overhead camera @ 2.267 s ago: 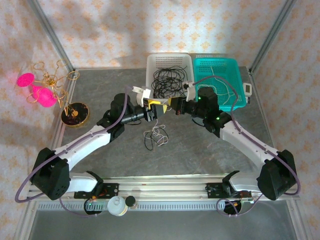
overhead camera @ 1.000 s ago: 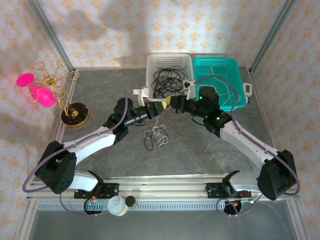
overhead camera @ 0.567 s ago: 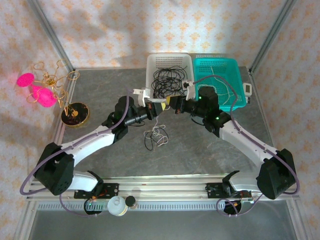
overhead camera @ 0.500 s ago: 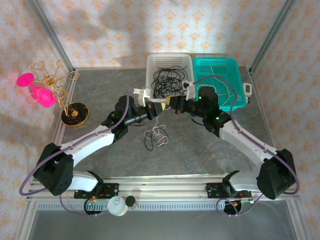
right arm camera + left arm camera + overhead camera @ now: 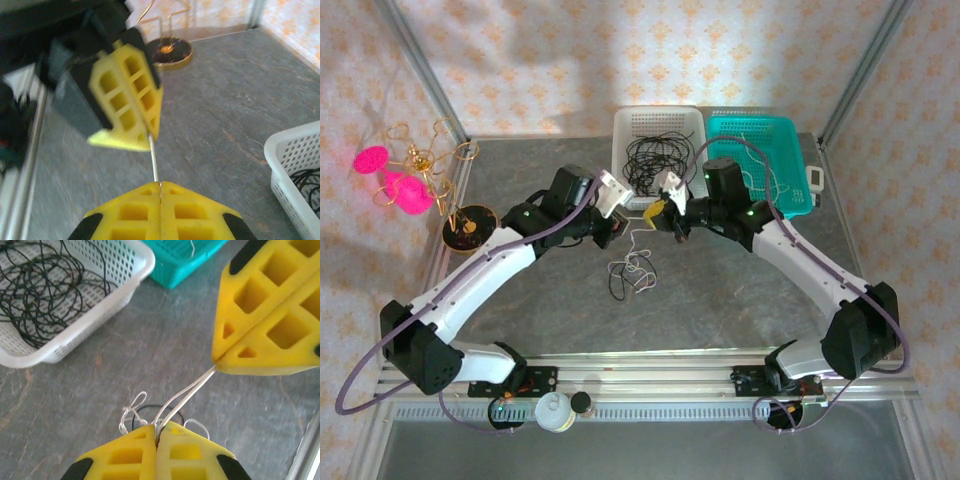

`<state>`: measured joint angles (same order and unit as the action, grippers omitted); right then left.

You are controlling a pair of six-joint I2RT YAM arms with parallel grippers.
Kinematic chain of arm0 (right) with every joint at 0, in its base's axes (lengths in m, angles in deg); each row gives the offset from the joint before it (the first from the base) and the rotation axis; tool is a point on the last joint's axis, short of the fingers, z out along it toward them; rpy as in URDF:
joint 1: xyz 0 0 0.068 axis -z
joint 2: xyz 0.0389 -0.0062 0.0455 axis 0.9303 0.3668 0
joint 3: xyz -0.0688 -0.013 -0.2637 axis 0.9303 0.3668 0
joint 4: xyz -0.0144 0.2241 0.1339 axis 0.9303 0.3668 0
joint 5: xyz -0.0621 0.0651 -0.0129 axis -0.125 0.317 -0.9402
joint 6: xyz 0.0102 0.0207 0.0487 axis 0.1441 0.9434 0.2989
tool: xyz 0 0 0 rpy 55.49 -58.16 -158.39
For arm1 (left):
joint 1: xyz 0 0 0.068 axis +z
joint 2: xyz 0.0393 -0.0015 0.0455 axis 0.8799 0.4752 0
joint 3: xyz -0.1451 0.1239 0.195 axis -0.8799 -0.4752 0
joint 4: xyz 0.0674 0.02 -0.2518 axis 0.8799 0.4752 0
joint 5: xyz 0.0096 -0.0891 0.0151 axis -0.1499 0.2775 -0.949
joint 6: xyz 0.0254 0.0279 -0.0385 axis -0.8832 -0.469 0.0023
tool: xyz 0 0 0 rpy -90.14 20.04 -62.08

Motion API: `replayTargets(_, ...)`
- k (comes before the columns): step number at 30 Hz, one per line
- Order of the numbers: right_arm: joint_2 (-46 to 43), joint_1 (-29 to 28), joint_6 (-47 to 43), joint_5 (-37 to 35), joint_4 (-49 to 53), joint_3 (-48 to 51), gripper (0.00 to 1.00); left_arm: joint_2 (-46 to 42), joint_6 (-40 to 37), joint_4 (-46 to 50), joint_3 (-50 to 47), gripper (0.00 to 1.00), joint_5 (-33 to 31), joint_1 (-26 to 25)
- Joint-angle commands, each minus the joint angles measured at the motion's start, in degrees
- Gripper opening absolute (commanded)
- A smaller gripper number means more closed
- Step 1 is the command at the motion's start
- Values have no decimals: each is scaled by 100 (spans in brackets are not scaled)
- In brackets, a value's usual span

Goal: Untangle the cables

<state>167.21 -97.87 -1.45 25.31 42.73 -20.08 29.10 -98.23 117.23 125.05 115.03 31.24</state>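
A white cable [image 5: 186, 394] runs taut between both grippers, each shut on one end of the stretch. In the left wrist view my left gripper [image 5: 159, 429] pinches it at the bottom, and the right gripper's yellow fingers [image 5: 265, 335] hold it at the upper right. In the right wrist view my right gripper [image 5: 160, 185] clamps the cable [image 5: 154, 160] below the left gripper's fingers [image 5: 130, 100]. From above, the left gripper [image 5: 620, 227] and right gripper [image 5: 657, 211] face each other over a small black-and-white tangle [image 5: 632, 272] lying on the table.
A white basket [image 5: 620, 135] at the back holds black cables [image 5: 655, 162]. Beside it on the right, a teal basket [image 5: 798, 135] holds white cables [image 5: 765, 185]. A gold stand with pink discs [image 5: 470, 228] stands at the left. A white bottle [image 5: 553, 411] sits at the near rail.
Both arms have swung their wrists round. The grippers have drawn slightly apart, stretching the white cable between them. The tangle on the table stays in place.
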Motion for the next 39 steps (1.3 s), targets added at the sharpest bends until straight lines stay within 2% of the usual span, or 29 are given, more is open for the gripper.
replayTargets(1,-48,188,-1813,83,722,-215,0,65,-664,1155,251,0,-418,58)
replayTargets(2,-49,185,-1902,-37,693,-227,3,72,-743,1245,317,0,-408,44)
replayTargets(4,-27,185,-1992,-387,546,-252,27,100,-907,1461,442,0,-441,16)
replayTargets(5,-24,185,-2032,-496,535,-259,34,99,-936,1520,488,0,-508,7)
replayTargets(7,-44,188,-2002,-677,437,-231,40,82,-903,1533,593,0,-608,-2)
replayTargets(10,-248,186,-1806,-530,-78,200,39,12,-822,1465,752,0,-601,-26)
replayTargets(12,-410,193,-1416,-384,-741,573,25,-29,-768,1329,781,0,-553,-28)
replayTargets(13,-454,194,-1156,-386,-1079,728,26,-34,-706,1262,782,0,-520,-29)
replayTargets(15,-509,201,-672,-406,-1511,931,35,-52,-620,1110,764,0,-465,-33)
replayTargets(18,-593,205,-94,240,-1981,1330,44,-124,-366,831,781,0,-677,-39)
replayTargets(21,-825,151,782,674,-3366,2252,50,-280,-296,572,902,0,-896,-37)
replayTargets(24,-823,68,1998,231,-5018,3022,50,-554,-362,229,1071,0,-1012,-85)
replayTargets(25,-716,44,2519,-22,-5398,3128,49,-654,-386,78,1115,0,-1053,-98)
replayTargets(27,-471,-53,3010,-337,-5660,3165,45,-786,-434,-114,1225,0,-1120,-109)
replayTargets(30,-153,-401,3068,-819,-6456,3400,44,-803,-546,-153,1566,0,-1113,-116)
replayTargets(34,448,-642,3347,-821,-8026,3548,50,-743,-698,-181,1966,0,-1188,-164)
replayTargets(39,1379,-805,3564,-566,-8961,3092,51,-762,-646,-401,2323,0,-1136,-210)
